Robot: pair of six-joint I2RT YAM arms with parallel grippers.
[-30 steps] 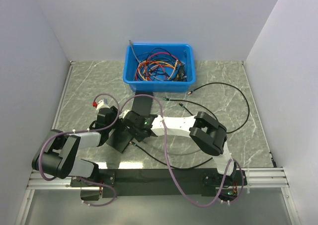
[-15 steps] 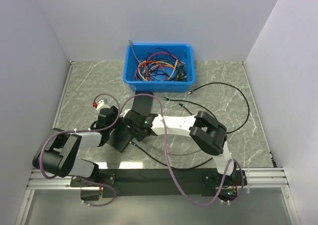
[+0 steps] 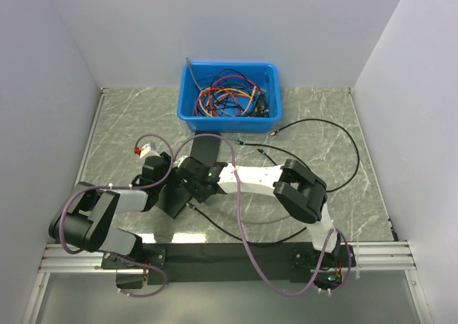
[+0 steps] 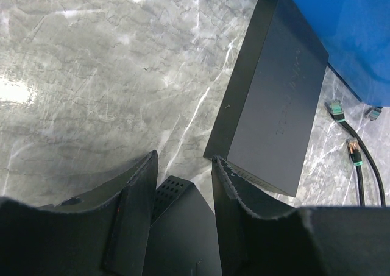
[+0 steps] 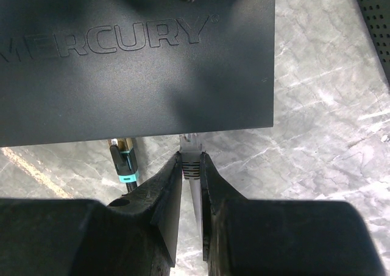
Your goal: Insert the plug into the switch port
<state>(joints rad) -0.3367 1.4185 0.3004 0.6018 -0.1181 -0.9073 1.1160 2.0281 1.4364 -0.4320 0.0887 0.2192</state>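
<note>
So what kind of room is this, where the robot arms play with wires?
Probably a robot test cell in a lab, not a home. Plain white walls box in a marble-patterned table, a blue bin holds tangled cables, and a black network switch lies on the table for plugging practice.

Switch (image 5: 134,56): matt black plastic, embossed lettering. Tabletop (image 4: 91,75): glossy grey-green marble pattern. Bin (image 3: 229,99): smooth blue plastic. Fingers (image 5: 167,194): matt black.

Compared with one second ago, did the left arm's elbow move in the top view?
Yes, slightly. The left arm's elbow has shifted a little up the image, away from the aluminium rail at the table's near edge.
</note>
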